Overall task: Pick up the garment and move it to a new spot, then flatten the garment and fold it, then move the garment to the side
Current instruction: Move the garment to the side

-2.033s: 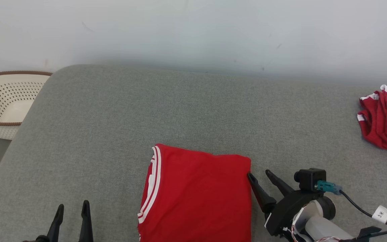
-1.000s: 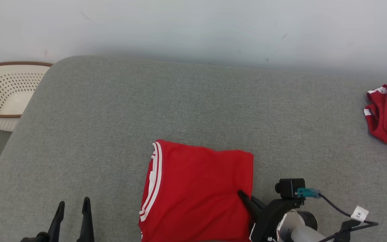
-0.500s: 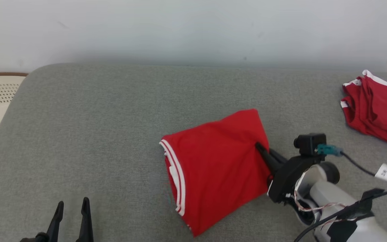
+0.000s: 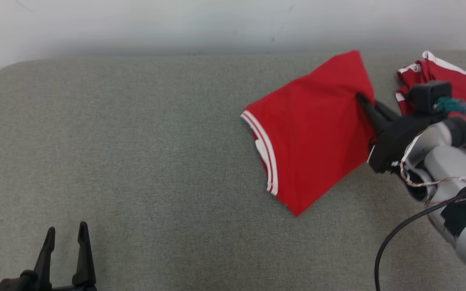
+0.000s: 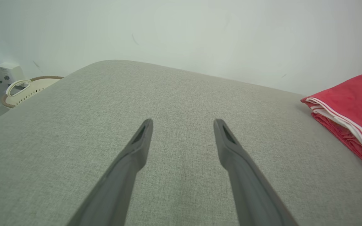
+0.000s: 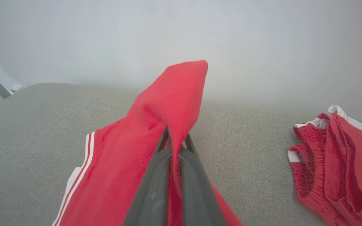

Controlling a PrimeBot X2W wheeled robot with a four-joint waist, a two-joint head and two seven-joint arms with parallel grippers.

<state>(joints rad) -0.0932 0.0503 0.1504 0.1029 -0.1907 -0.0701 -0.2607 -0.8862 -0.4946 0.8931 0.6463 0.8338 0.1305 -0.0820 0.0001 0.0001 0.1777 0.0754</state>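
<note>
The folded red garment with white trim lies tilted on the grey cushion at the right, one corner raised toward the back. My right gripper is shut on the garment's right edge; in the right wrist view the red cloth is pinched between the two fingers and its corner stands up above them. My left gripper stays open at the lower left, well away from the garment, its fingers spread over bare cushion. The garment's striped edge shows at the right of the left wrist view.
A second red garment with white trim lies crumpled at the far right, just behind my right wrist, also seen as a heap. A perforated cream basket stands off the cushion's left end. A pale wall runs behind the grey cushion.
My right gripper closed on the folded garment's right edge and dragged it back and to the right, turning it toward the second garment. The head camera also shifted. The left gripper moved a little.
</note>
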